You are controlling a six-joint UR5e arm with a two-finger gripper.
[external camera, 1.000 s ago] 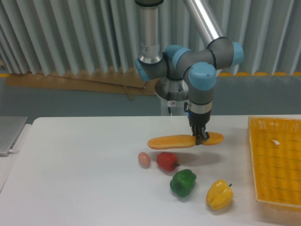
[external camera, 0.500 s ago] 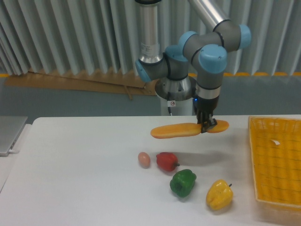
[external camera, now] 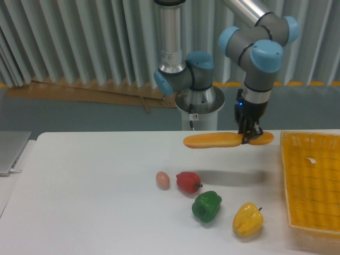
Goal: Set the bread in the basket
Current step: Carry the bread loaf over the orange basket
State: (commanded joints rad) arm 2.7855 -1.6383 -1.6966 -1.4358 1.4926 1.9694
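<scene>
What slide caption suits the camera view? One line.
Fingers hold the bread aloft left of the basket.

A single fixed camera looks from the near side of the white table (external camera: 95,212), raised above its surface and tilted somewhat down; it faces the far wall of grey vertical slats (external camera: 69,42); it stands back far enough to take in most of the tabletop and the robot base (external camera: 199,101) at the far edge, though the arm's top is cut off by the upper border; the yellow basket (external camera: 313,180) runs off the right edge; no second view overlaps it.
</scene>
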